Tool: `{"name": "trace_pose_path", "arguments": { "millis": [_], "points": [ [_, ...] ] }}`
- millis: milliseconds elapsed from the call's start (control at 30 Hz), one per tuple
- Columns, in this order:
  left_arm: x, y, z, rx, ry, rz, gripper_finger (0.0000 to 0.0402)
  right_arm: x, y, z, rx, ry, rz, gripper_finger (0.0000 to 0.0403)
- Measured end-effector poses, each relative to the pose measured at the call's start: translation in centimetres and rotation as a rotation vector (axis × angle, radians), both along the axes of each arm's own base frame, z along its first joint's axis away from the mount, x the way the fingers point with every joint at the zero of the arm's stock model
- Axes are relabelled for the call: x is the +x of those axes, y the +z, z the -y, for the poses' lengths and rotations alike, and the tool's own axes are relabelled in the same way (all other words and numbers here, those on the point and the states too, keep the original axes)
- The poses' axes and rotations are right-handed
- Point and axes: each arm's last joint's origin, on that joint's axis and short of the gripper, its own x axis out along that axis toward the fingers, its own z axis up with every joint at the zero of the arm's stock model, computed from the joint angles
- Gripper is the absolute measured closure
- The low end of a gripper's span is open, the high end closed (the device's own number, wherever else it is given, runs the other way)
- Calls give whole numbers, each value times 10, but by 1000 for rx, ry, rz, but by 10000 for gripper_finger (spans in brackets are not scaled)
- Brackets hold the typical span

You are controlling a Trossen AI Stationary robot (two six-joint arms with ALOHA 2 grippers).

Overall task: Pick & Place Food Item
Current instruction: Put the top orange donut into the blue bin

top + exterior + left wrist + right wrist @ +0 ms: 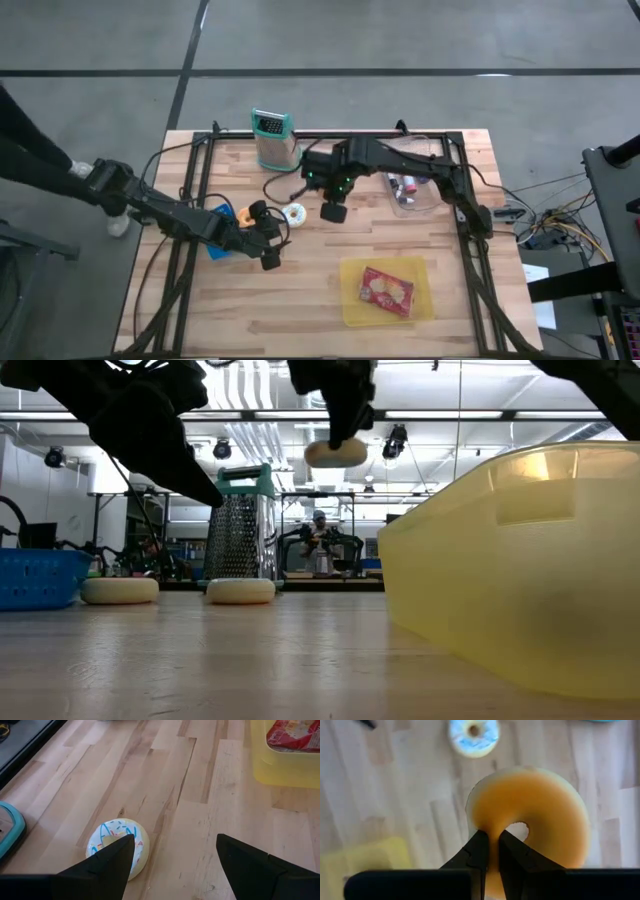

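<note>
While a plain tan doughnut (530, 825) is held clear of the tabletop (300, 300) by the right hand (489, 851), whose fingers are pinched nearly shut across one side of the ring, the carry stage of the task is judged to be in hand. In the low view the doughnut (336, 452) is seen lifted well above the wood, higher than the top of the grater (240, 535). The yellow tray (350, 305), which already carries a red-wrapped snack (387, 290), is taken to be the likely destination, though this cannot be confirmed. A sideways traverse toward the tray's open part beside the snack, followed by a lowering over its raised wall, is what the next move is thought to call for; that wall is the edge to be cleared. Bare wood lies between the right hand and the tray, so room for the traverse looks ample. The left hand (268, 240) is partly open and holds nothing, poised just beside a white sprinkled doughnut (117, 845) that lies on the tabletop; the two hands are near each other, so a crossing of paths is to be avoided. A blue basket (218, 245) sits under the left arm.
</note>
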Motion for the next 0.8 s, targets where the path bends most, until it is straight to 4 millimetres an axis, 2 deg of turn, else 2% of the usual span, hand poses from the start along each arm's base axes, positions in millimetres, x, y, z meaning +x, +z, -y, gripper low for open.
{"name": "trace_pose_path", "arguments": {
  "millis": [500, 800],
  "points": [
    [0, 0, 0, -2, 2, 1, 115, -8, 2, -102, 1, 230, -19, 374],
    [4, 4, 1, -14, 2, 55, 115, -17, 2, -144, -56, 270, -6, 374]
  ]
}}
